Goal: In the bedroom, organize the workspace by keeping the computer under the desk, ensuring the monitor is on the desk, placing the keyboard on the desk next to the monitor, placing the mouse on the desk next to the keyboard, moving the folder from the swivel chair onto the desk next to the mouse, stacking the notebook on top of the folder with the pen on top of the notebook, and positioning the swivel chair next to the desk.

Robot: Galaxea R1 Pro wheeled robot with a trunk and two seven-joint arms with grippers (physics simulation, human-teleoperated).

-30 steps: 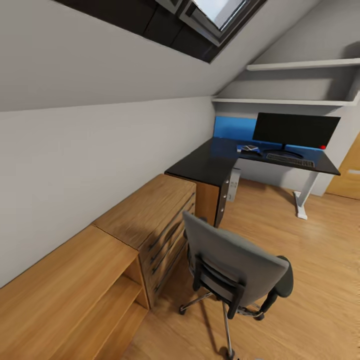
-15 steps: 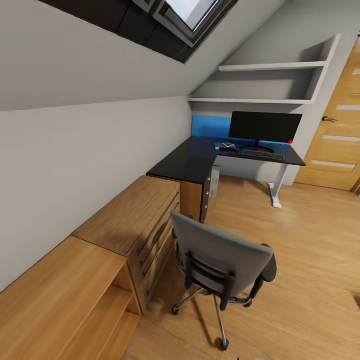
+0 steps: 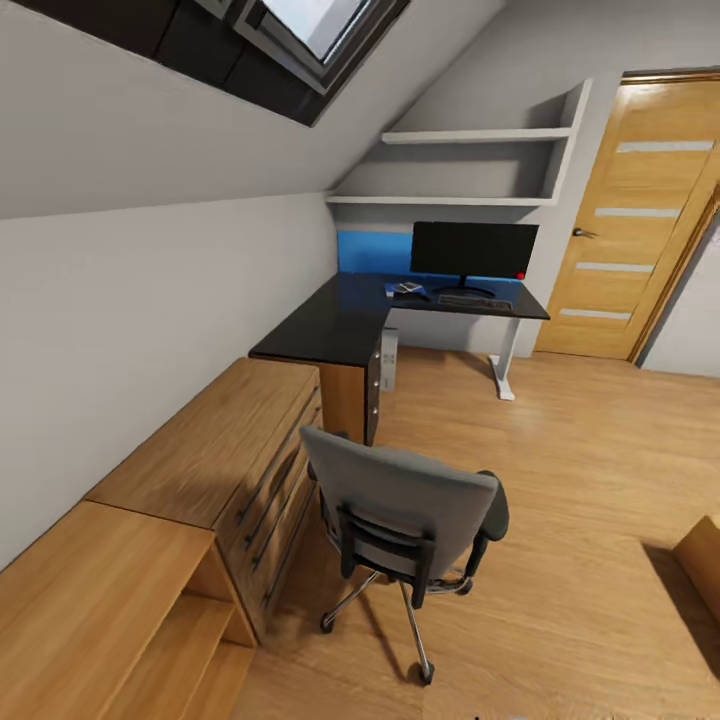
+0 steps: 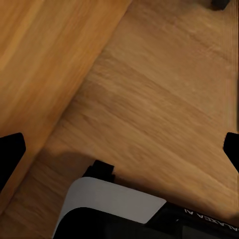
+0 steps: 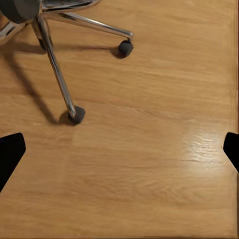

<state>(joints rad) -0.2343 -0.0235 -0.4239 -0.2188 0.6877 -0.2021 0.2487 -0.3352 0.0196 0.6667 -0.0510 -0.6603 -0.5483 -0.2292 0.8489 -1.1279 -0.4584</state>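
L-shaped desk with glossy black top, set in the far corner of the attic bedroom with light wood floor.
Grey upholstered swivel chair on chrome five-star base: well apart from desk, back toward camera, just beside low oak drawer unit.
Wide black flat monitor: at desk's far edge.
Slim dark keyboard: before monitor.
Left gripper and right gripper: fingertips wide apart, empty, over floor.

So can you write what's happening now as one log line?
stage: approaching | swivel chair: away from desk | monitor, keyboard: on desk | left gripper: open | right gripper: open
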